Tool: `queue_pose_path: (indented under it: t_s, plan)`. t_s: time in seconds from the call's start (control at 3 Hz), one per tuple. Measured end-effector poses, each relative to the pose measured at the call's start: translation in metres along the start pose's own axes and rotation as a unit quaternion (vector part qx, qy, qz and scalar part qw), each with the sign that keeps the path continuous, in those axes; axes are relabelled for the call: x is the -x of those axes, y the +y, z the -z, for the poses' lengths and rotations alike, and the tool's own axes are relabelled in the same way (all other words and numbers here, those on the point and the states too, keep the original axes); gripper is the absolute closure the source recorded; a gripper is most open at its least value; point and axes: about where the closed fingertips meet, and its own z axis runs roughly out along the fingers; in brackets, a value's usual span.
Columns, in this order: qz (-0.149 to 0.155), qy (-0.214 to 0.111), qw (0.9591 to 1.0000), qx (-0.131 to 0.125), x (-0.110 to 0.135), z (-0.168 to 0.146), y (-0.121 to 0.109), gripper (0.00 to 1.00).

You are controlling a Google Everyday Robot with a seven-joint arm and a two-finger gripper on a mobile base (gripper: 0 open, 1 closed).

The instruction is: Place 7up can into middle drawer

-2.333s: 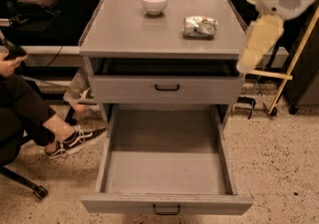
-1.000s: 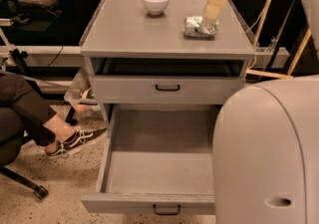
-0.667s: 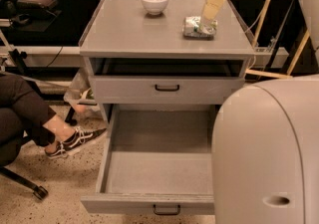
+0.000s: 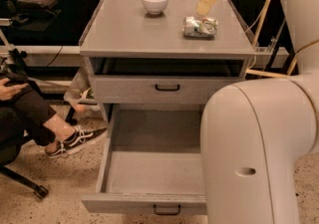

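Our gripper [image 4: 203,10] hangs just above the 7up can [image 4: 200,26]. The can lies on its side on the grey cabinet top [image 4: 124,31], near the right edge and well apart from the white bowl [image 4: 155,1]. We do not hold the can yet. We think a few things could go wrong. The can is round and dented, so it may roll or slip away if we push on it crooked, and it could drop off the right edge. If we squeeze too softly, it may fall on the way down. The middle drawer [image 4: 149,170] is open below, but our own big arm [image 4: 254,153] covers its right side, so we cannot see all of it. The can could bump the upper drawer front [image 4: 167,88] or miss the box. We cannot tell if our gripper is spread or pressed together, and its top is cut off from view.
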Motion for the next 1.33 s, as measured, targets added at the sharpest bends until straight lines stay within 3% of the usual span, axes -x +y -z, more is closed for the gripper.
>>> queue_pose_path:
  t_s: [0.33, 0.67, 1.0, 1.33]
  plan:
    - [-0.003, -0.007, 0.9999, -0.013, 0.019, -0.032, -0.012, 0.00]
    - [-0.006, -0.001, 1.0000, -0.007, 0.028, -0.069, -0.011, 0.00]
    - [-0.019, 0.009, 0.9997, 0.013, 0.021, -0.109, -0.003, 0.00]
    - [-0.019, 0.009, 0.9997, 0.013, 0.021, -0.109, -0.003, 0.00]
